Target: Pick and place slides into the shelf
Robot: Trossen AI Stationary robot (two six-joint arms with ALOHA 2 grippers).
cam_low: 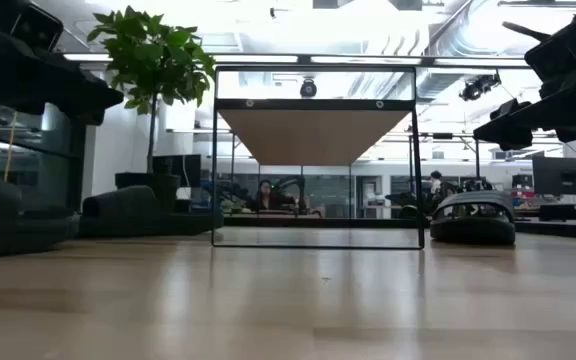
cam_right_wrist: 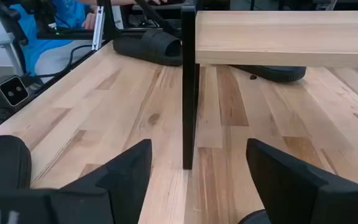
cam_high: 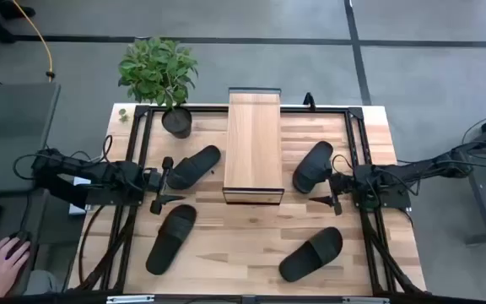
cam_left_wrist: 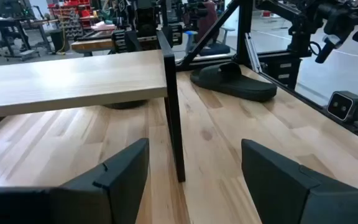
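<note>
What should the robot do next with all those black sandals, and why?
Probably move the left gripper over the nearest slide and lower onto it. All four slides lie on the table, none on the shelf. Both grippers are open and hold nothing, and the right gripper waits by another slide.

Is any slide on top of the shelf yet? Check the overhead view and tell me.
No: the shelf has a bare plank top, and all four slides lie on the table around it.
</note>
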